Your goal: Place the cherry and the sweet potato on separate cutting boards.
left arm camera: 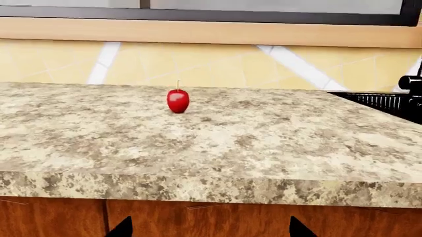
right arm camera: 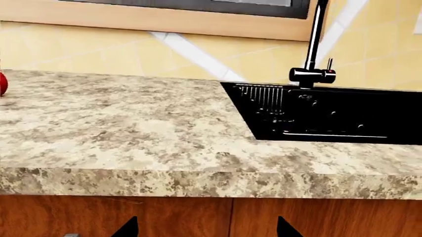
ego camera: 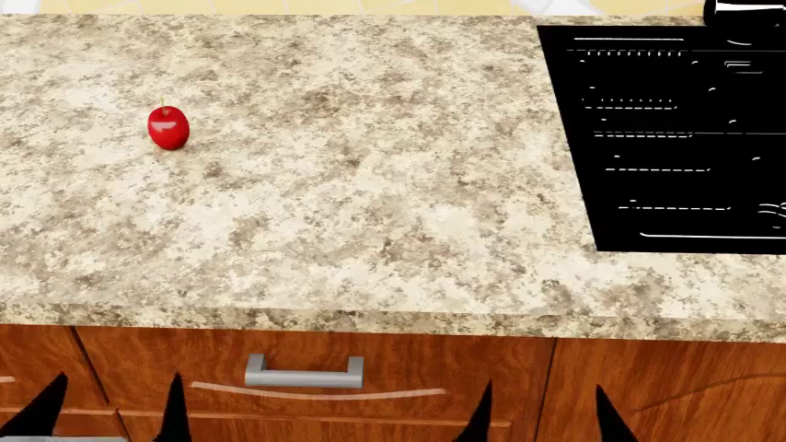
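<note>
Granite counter (ego camera: 368, 184), black sink (ego camera: 676, 138), faucet (right arm camera: 313, 49)

cherry (ego camera: 168, 127): glossy red skin
countertop (ego camera: 368, 184): speckled stone, polished
sink (ego camera: 687, 138): glossy black
cabinet front (ego camera: 406, 382): reddish wood
drawer handle (ego camera: 304, 373): probably brushed metal

The cherry (ego camera: 168, 127) sits on the countertop (ego camera: 368, 184), well left of the sink (ego camera: 676, 138).
</note>
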Tool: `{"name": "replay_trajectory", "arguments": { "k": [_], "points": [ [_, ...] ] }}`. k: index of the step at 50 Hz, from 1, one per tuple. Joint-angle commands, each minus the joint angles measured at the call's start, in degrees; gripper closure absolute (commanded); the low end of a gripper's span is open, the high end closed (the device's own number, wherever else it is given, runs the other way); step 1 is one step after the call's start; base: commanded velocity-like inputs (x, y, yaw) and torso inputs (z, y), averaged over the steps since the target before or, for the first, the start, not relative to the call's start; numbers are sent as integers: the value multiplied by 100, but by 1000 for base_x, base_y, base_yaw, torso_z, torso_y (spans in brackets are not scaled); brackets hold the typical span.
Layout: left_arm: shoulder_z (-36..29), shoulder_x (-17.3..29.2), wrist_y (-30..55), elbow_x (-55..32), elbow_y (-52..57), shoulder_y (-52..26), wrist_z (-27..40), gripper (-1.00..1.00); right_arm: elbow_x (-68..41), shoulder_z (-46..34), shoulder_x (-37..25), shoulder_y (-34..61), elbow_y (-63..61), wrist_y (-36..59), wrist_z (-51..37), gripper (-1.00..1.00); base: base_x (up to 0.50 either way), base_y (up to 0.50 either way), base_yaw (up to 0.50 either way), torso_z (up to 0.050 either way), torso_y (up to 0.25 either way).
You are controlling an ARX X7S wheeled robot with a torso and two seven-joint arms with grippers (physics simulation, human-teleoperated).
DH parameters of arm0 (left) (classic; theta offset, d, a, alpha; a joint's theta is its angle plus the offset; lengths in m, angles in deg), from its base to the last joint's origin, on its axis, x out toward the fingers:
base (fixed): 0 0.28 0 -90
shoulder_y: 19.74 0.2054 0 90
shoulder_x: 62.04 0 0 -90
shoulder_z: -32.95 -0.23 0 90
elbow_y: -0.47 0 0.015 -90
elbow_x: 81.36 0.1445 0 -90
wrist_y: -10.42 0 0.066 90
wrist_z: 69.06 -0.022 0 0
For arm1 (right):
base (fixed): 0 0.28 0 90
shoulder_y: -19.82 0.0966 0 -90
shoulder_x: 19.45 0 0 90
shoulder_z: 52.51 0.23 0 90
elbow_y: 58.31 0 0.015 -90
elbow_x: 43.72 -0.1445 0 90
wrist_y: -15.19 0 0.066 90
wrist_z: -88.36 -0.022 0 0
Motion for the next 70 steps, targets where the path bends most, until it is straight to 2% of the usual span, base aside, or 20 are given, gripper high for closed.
{"name": "replay_trajectory", "arguments": {
  "k": [1, 6, 8, 9, 10, 11, 13, 21, 39, 60, 70],
  "points": [
    [545, 613, 2440, -1294, 2026, -1012, 281, -100, -611, 517, -570, 902, -1969, 2202, -120, -100, 0, 0, 0, 0, 0],
    [682, 957, 3580, -1889, 2494, -1856, 373, -100, -1139, 698, -833, 1782, -2401, 3252, 71, -100, 0, 0, 0, 0, 0],
    [1139, 869, 4376, -2954, 2409, -2424, 438, -100, -1406, 862, -937, 2160, -2319, 3570, 216, -100, 0, 0, 0, 0, 0],
    [1171, 872, 4504, -3076, 2360, -2541, 450, -100, -1485, 887, -951, 2215, -2288, 3592, 292, -100, 0, 0, 0, 0, 0],
    [1218, 894, 4649, -3148, 2192, -2834, 480, -100, -1703, 915, -985, 2431, -2130, 4044, 340, -100, 0, 0, 0, 0, 0],
    [900, 1098, 4661, -2785, 1908, -3206, 351, -100, -1581, 814, -1076, 2630, -1976, 4056, 360, -100, 0, 0, 0, 0, 0],
    [856, 1115, 4695, -2749, 1620, -3393, 275, -100, -1680, 899, -1095, 2768, -1944, 4146, 399, -100, 0, 0, 0, 0, 0],
    [374, 1085, 4449, -2290, 994, -3473, 74, -100, -1561, 805, -1224, 2757, -1636, 3929, 554, -100, 74, 0, 0, 0, 0],
    [45, 1108, 4310, -1923, 84, -3718, -85, -100, -1488, 656, -1207, 2668, -1383, 3743, 629, -100, 434, 0, 0, 0, 0],
    [-296, 1199, 4540, -1814, -320, -3741, -199, -100, -1733, 869, -1166, 2561, -1488, 3789, 613, -100, 368, 0, 0, 0, 1],
    [-385, 1091, 3856, -1453, -1762, -3830, -478, -100, -1801, 987, -1184, 2426, -1607, 3783, 560, -100, 0, 0, 0, 0, 0]
  ]
}}
